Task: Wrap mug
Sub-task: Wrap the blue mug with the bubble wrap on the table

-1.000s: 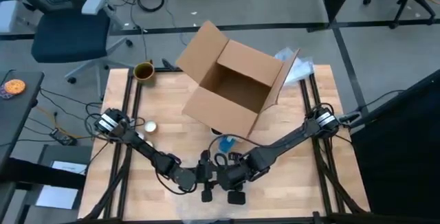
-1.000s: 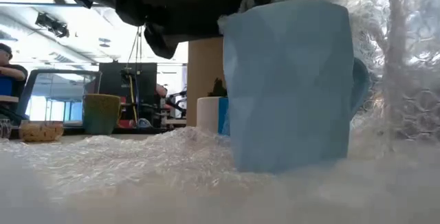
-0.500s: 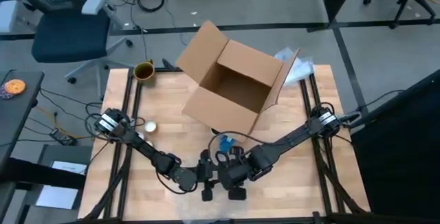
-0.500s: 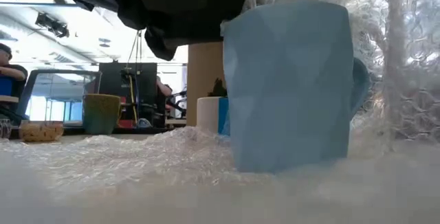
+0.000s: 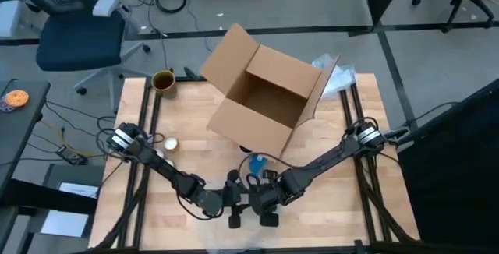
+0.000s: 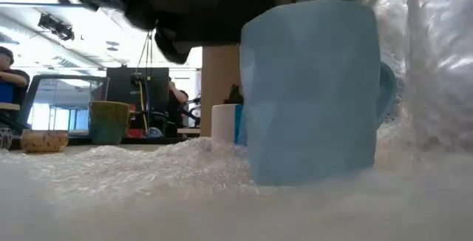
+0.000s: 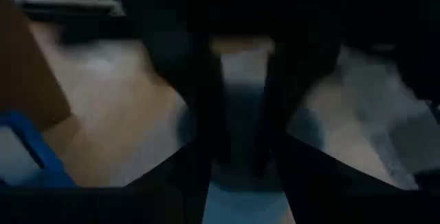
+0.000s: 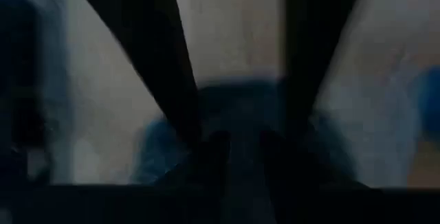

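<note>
A light blue mug (image 6: 310, 93) stands upright on a sheet of bubble wrap (image 6: 133, 174) near the table's front edge. The arms hide the mug in the high view. At the mug's right, the wrap (image 6: 436, 56) rises like a wall and reaches over the rim. My right gripper (image 5: 267, 201) is above the mug, shut on the wrap. My left gripper (image 5: 234, 201) is close beside it on the left, and shows as a dark mass (image 6: 192, 12) above the mug. My right gripper holds the bubble wrap from above, over the mug. The place of contact lies above the low view's top edge and is too dark to make out in the wrist view. The raised part (image 6: 443, 19) stands beside the mug, and the rest lies on the table.
An open cardboard box (image 5: 269, 98) takes up the table's far middle. A green mug (image 5: 162, 80) stands at the far left corner, a small white roll (image 5: 169, 143) at the left, and a blue and white thing (image 5: 256, 162) just behind the grippers. More wrap (image 5: 335, 75) lies behind the box.
The raised bubble wrap at the mug's right has swung and now shows blurred. The part of it that hung over the rim has shifted toward the right. The mug has stayed where it was.
</note>
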Controlling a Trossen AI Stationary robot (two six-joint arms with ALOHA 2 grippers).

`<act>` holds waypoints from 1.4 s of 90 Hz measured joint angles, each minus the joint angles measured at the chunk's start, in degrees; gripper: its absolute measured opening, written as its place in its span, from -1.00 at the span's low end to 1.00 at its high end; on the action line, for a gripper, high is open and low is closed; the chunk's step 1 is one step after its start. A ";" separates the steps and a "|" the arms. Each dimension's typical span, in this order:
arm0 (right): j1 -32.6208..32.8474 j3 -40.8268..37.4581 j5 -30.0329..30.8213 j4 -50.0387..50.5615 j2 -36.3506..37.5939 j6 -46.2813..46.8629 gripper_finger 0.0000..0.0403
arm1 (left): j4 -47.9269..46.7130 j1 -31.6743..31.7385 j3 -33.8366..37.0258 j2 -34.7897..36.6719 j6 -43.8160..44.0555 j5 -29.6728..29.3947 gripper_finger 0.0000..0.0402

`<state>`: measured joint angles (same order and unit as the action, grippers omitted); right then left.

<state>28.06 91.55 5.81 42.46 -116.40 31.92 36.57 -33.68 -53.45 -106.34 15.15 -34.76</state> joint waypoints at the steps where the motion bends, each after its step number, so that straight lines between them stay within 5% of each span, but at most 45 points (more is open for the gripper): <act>1: 0.01 -0.15 -0.07 0.00 0.00 0.00 -0.68 | 0.36 -0.01 -0.06 0.06 -0.11 -0.04 -0.29; 29: 0.01 -2.15 -0.15 -0.92 0.24 0.09 -0.83 | 0.07 -1.01 -1.31 0.63 -3.65 0.67 -0.29; 84: 1.17 15.80 -2.13 15.45 0.31 -1.99 -1.00 | -3.64 -0.98 -1.42 0.61 -1.33 0.43 -0.29; 126: 1.57 6.08 -4.52 5.61 0.31 -0.03 -1.00 | -3.49 -0.98 -1.42 0.61 -1.33 0.43 -0.29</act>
<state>29.62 97.62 1.29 48.06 -116.09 31.89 33.08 -34.65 -54.87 -105.73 13.81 -34.33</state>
